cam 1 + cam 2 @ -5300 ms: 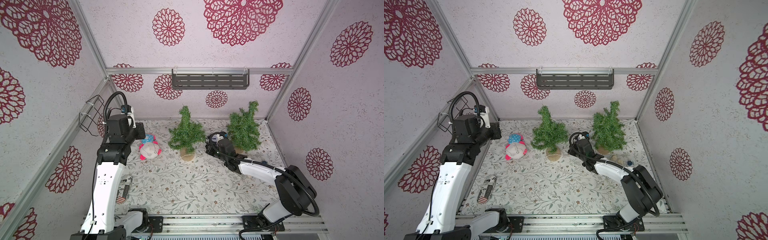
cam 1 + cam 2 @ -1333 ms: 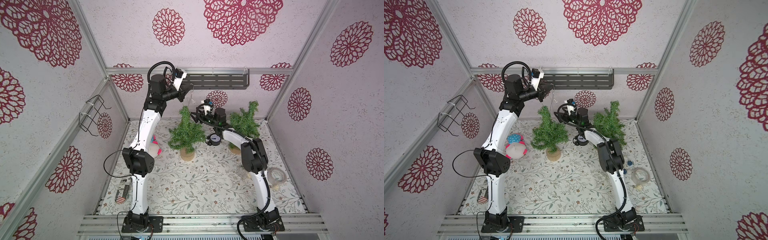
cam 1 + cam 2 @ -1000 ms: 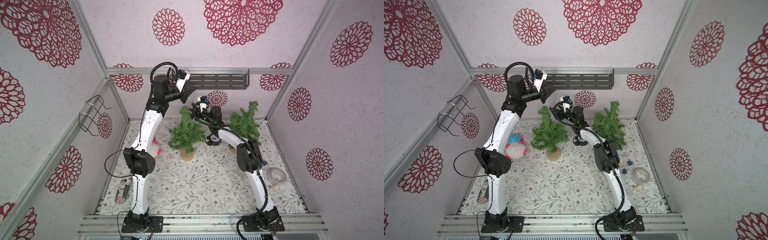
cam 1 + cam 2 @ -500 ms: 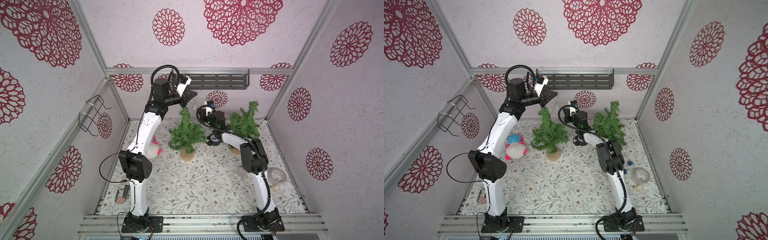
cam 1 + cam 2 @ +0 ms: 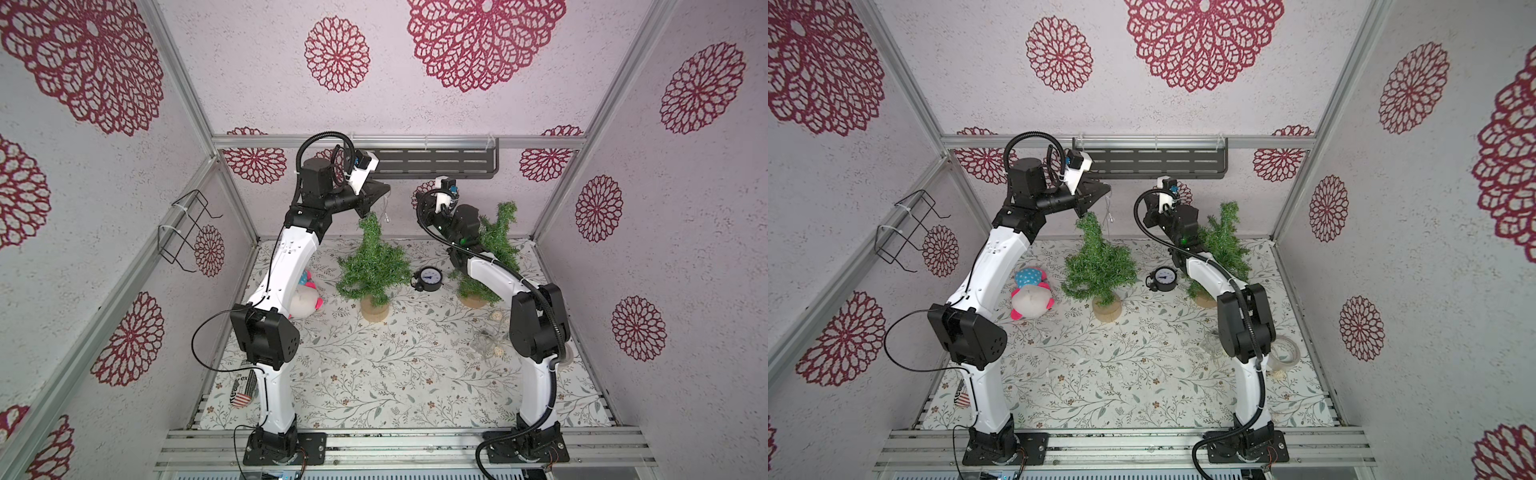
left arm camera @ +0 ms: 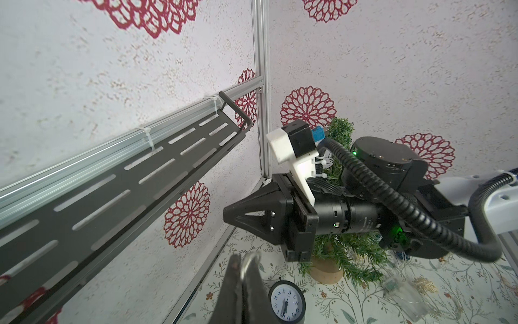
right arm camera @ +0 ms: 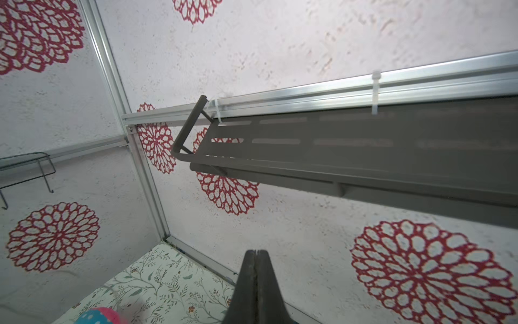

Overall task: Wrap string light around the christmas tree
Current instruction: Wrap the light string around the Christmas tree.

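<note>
Two small green christmas trees stand at the back: one at the left (image 5: 374, 262) and one at the right (image 5: 492, 249), the latter partly behind my right arm. My left gripper (image 5: 387, 189) is raised above the left tree's top and is shut on a thin strand of the string light (image 5: 386, 212), which hangs beside that top. The wire loops between its jaws (image 6: 249, 259). More string light lies in a heap (image 5: 490, 347) with a clear box by my right arm. My right gripper (image 7: 255, 254) is shut and holds nothing, raised near the back wall, a short way from the left gripper.
A black alarm clock (image 5: 430, 279) stands between the trees. A plush toy (image 5: 303, 299) lies left of the left tree. A tape roll (image 5: 1285, 353) is at the right edge, a can (image 5: 243, 390) at the front left. A dark shelf (image 5: 436, 162) hangs on the back wall just above both grippers.
My right gripper has shut with nothing in it and drawn back to the right, away from the left gripper. The left gripper still holds the strand and has moved up and well to the right.
</note>
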`<state>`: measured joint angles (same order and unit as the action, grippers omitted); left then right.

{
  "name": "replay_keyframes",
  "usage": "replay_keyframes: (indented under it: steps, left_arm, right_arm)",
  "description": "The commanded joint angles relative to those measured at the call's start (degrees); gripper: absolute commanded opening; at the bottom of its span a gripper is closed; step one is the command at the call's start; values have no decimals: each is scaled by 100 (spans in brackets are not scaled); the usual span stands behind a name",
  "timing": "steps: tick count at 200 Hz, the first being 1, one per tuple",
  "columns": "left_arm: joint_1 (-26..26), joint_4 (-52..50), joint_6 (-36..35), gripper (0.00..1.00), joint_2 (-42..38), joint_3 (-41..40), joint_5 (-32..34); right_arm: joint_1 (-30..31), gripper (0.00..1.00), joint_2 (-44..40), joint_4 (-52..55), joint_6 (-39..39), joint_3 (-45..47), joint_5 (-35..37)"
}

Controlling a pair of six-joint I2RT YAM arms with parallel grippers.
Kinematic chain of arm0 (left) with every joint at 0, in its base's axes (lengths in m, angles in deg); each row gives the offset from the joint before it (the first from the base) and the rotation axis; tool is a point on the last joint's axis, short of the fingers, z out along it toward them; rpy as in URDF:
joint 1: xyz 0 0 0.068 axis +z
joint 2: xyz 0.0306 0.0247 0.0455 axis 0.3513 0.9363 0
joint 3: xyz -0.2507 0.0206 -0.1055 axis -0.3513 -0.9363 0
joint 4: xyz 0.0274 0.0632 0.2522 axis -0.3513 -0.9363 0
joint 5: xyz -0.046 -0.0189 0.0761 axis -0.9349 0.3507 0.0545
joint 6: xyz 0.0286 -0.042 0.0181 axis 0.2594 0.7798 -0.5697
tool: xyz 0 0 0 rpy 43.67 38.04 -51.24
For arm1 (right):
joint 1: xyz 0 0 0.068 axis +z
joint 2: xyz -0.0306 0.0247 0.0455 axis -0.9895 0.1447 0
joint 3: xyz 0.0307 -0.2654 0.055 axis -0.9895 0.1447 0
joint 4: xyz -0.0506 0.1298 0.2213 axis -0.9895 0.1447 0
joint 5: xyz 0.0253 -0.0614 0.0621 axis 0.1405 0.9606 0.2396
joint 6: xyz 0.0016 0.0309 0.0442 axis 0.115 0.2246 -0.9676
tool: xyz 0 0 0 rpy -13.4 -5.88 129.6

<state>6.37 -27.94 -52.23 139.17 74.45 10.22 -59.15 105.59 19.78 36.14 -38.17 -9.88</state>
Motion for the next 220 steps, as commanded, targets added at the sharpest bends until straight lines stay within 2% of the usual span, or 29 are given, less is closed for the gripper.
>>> replay_keyframes:
  steps: [1, 22, 42, 57, 67, 85, 107, 139, 161, 178, 197, 220]
  left_arm:
    - [9, 339, 84, 0, -31, 102, -166]
    - [-56, 326, 113, 0, 93, 272, -230]
    - [-92, 325, 150, 0, 194, 401, -271]
    - [-116, 335, 175, 0, 228, 438, -287]
    - [-127, 333, 179, 0, 248, 456, -291]
    - [-176, 294, 185, 0, 285, 466, -309]
    - [-256, 182, 143, 0, 302, 453, -341]
    - [-351, 19, 49, 0, 271, 381, -352]
    - [-355, -103, -47, 0, 210, 315, -290]
    - [-339, -196, -133, 0, 164, 295, -247]
    - [-338, -191, -124, 0, 163, 321, -273]
    - [-328, -237, -115, 0, 155, 281, -300]
  right_arm:
    - [65, 18, -240, -240, -35, 320, -744]
    - [215, 54, -204, -924, 128, 740, -1236]
    - [298, 80, -137, -1170, 193, 834, -1484]
    - [328, 91, -74, -1277, 173, 849, -1531]
    - [347, 93, -5, -1319, 178, 795, -1551]
    - [414, 93, 190, -1315, 228, 567, -1525]
    - [506, 92, 516, -1448, 229, 162, -1127]
    - [569, 86, 1146, -1765, -42, -600, -616]
    - [562, 71, 1241, -1985, -158, -665, -373]
    - [520, 63, 1146, -2079, -145, -494, -345]
    - [464, 40, 1105, -2003, -137, -464, -416]
    - [381, 20, 1001, -1910, -144, -436, -453]
